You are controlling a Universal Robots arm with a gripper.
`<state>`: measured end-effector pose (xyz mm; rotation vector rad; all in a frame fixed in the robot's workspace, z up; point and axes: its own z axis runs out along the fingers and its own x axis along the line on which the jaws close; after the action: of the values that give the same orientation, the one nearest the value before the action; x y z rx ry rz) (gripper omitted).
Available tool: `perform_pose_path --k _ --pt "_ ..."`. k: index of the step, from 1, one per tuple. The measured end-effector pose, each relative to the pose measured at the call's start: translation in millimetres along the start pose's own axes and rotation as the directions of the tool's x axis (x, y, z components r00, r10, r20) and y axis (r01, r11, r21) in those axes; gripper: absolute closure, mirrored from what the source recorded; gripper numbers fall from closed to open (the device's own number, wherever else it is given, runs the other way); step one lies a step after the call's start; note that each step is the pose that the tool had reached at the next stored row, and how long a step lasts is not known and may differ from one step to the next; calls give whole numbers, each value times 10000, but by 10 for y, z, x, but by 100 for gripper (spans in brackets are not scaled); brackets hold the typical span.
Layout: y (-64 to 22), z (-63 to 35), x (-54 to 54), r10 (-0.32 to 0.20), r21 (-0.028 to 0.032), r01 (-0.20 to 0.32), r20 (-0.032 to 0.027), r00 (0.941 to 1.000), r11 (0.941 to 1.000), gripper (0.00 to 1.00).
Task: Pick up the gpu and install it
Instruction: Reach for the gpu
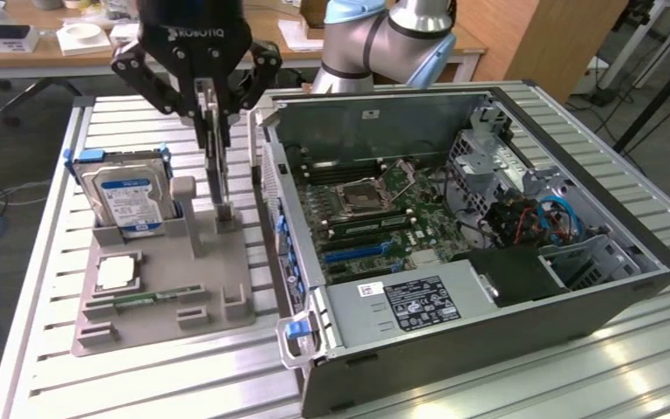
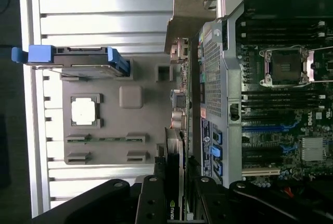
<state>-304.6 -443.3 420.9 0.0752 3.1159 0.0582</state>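
The gpu (image 1: 215, 170) is on edge, a thin card with a pale edge. Its lower end is by a slot of the grey holder tray (image 1: 167, 288), and I cannot tell whether it is still seated there. My gripper (image 1: 208, 122) hangs over it, fingers shut on the card's upper part. In the wrist view the gpu (image 2: 175, 161) runs edge-on between the two black fingers (image 2: 155, 195), which press on both sides. The open computer case (image 1: 452, 218) lies just beside the tray on the exterior view's right, motherboard (image 1: 370, 205) exposed.
On the tray a silver hard drive with a blue label (image 1: 126, 199) stands upright, with a processor chip (image 1: 116, 272) and a narrow green memory stick (image 1: 137, 302) nearer the front. The case wall (image 1: 268, 175) rises close to the card. Slatted metal table (image 1: 56, 367) all around.
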Motion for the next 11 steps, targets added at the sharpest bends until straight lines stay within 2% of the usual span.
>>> perform_pose_path --k 11 --pt "14 -340 -42 1 3 -1 -24 10000 10000 74"
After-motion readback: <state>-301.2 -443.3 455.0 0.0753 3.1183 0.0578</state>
